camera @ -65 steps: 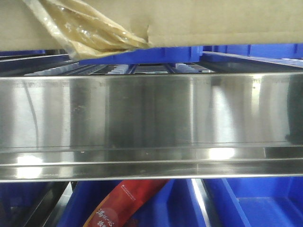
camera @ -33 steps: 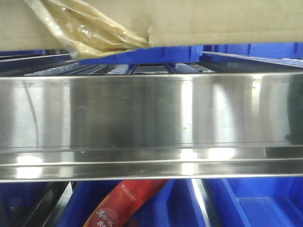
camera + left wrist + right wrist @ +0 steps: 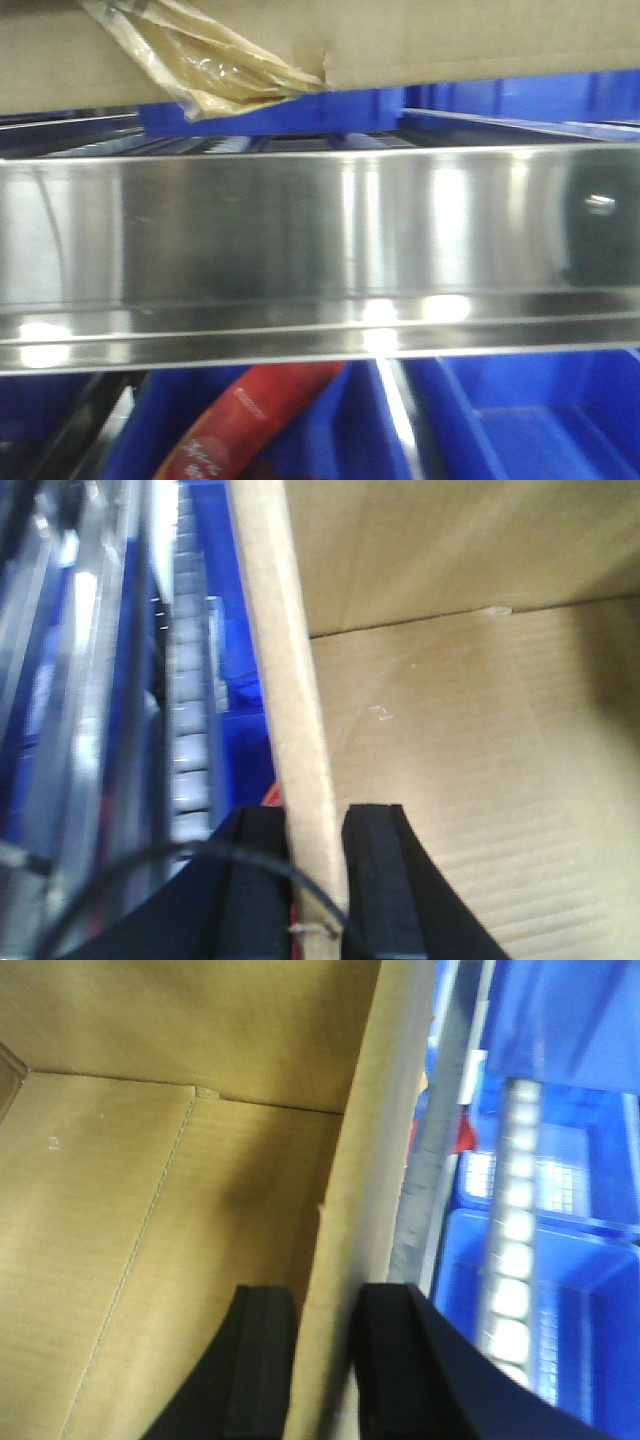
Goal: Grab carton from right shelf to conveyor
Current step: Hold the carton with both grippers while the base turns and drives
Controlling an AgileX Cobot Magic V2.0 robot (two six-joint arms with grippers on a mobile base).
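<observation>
Both claws are clamped on the carton (image 3: 450, 40). The left gripper (image 3: 314, 830) has the carton's side wall pinched tight between its two black fingers (image 3: 375, 880), one inside the box and one outside. The box floor spreads out past the inner finger, and the rollers (image 3: 190, 740) run just off the outer one. The right gripper (image 3: 322, 1310) grips the opposite wall the same way, with blue bins (image 3: 540, 1290) past its outer finger. In the front view the carton is above the shiny steel rail of the right shelf (image 3: 320, 240), amber tape (image 3: 215, 60) dangling off its bottom edge. Can't tell if it's touching the shelf. A red packet (image 3: 250, 420) lies in a bin below the rail.
</observation>
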